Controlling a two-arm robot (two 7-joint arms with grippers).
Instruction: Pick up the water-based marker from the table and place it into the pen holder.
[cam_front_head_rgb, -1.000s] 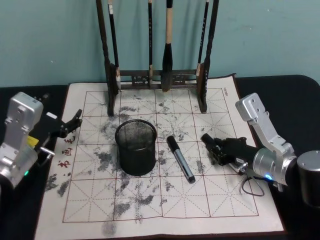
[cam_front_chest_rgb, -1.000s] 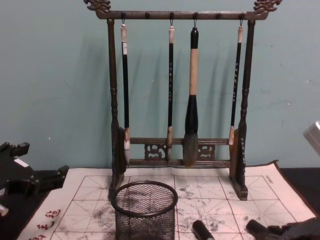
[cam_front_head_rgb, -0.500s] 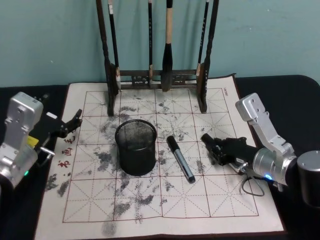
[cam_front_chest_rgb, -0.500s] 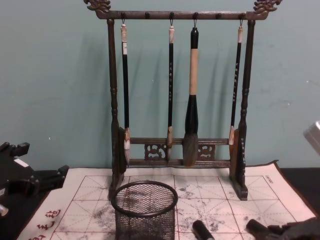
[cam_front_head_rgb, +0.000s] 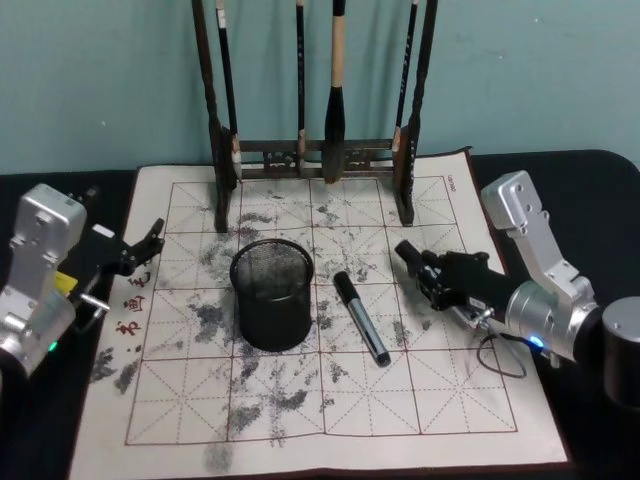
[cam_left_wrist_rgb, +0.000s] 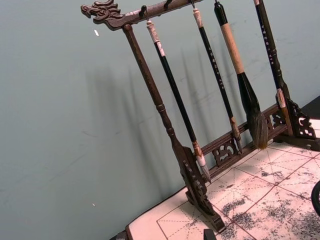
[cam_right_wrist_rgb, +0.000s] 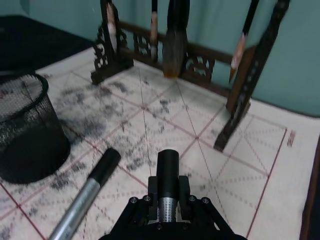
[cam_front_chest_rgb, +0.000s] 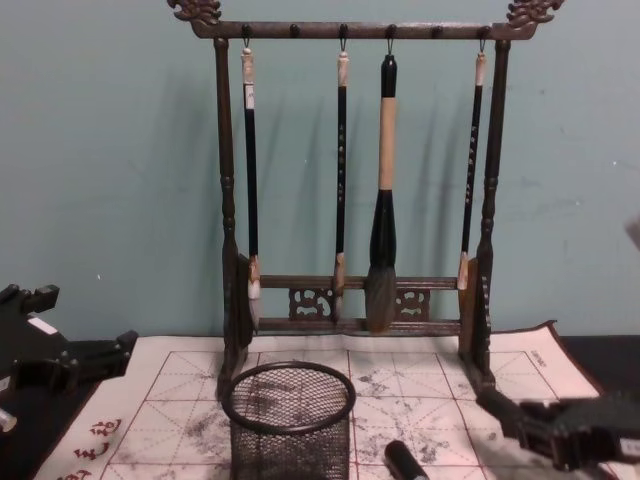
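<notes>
Lifts and advances the right claw (cam_front_head_rgb: 408, 256), closed on a black-capped marker, since a moment ago, yet leaves another marker (cam_front_head_rgb: 360, 318) flat on the bench (cam_front_head_rgb: 570, 175) just beside the pen holder (cam_front_head_rgb: 272, 292), so likely carries the held one toward the holder; keeps left claw (cam_front_head_rgb: 148, 243) parked far left.

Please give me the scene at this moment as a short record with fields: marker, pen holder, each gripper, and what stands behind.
marker: one held in the right gripper; another lies flat on the mat, right of the pen holder, nothing touching it
pen holder: upright on the mat, looks empty
right gripper: low over the mat, right of the lying marker, holding the other one
left gripper: at the mat's left edge, far from the marker
brush rack: at the mat's back edge, four brushes hanging
table: black, under the mat
</notes>
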